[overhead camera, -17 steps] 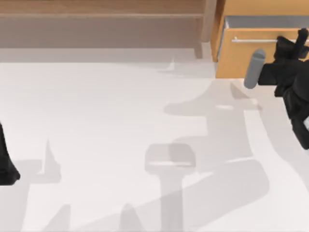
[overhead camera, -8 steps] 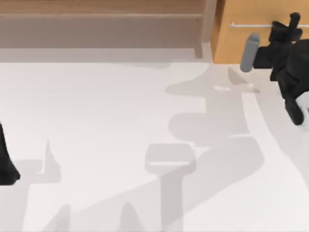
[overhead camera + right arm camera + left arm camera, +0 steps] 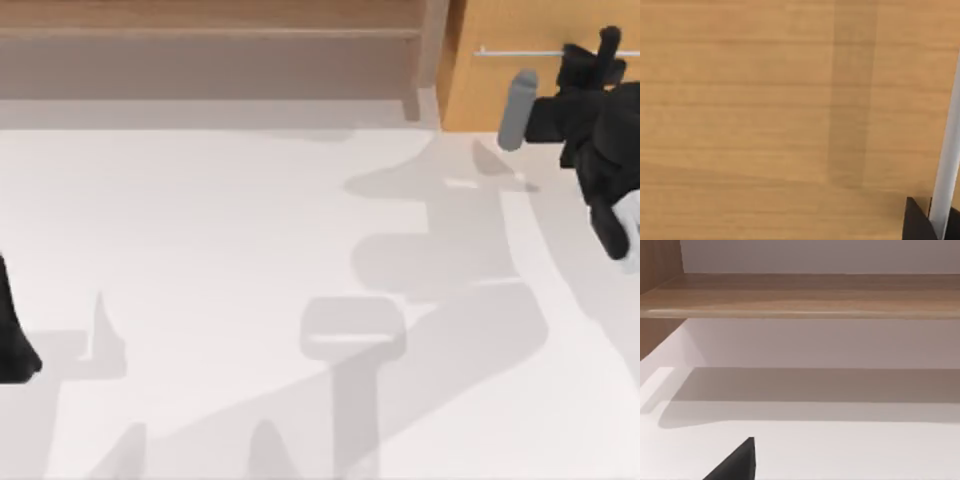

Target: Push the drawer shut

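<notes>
The drawer [image 3: 520, 70] sits beside the wooden shelf unit [image 3: 210, 50], its orange-tan front showing no white inner walls, so it looks fully shut. The right gripper [image 3: 598, 62] presses against its silver bar handle [image 3: 520, 51]; I cannot tell its finger state. The left arm [image 3: 12, 330] is parked well away from the drawer.

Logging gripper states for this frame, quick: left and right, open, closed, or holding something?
Left gripper: parked at the table's left edge, state cannot be told.
Right gripper: against the drawer front by its silver bar handle, state cannot be told.
</notes>
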Available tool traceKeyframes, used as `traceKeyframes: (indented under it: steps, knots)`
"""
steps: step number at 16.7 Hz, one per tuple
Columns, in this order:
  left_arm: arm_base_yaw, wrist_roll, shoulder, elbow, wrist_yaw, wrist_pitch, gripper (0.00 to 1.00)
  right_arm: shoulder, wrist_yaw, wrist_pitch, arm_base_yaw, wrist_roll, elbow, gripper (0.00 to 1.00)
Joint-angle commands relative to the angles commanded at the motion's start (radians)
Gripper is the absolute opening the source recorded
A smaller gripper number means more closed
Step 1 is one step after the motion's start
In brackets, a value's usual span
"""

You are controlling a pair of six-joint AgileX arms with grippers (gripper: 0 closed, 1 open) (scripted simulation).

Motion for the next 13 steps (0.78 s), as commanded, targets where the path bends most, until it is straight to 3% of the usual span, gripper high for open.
traceKeyframes:
  steps: [9, 13]
  knots:
    - [0.000, 0.000, 0.000, 0.000, 0.000, 0.000, 1.00, 0.000, 0.000, 0.000, 0.000, 0.000, 0.000, 0.98]
    - [0.000, 0.000, 0.000, 0.000, 0.000, 0.000, 1.00, 0.000, 0.000, 0.000, 0.000, 0.000, 0.000, 1.00]
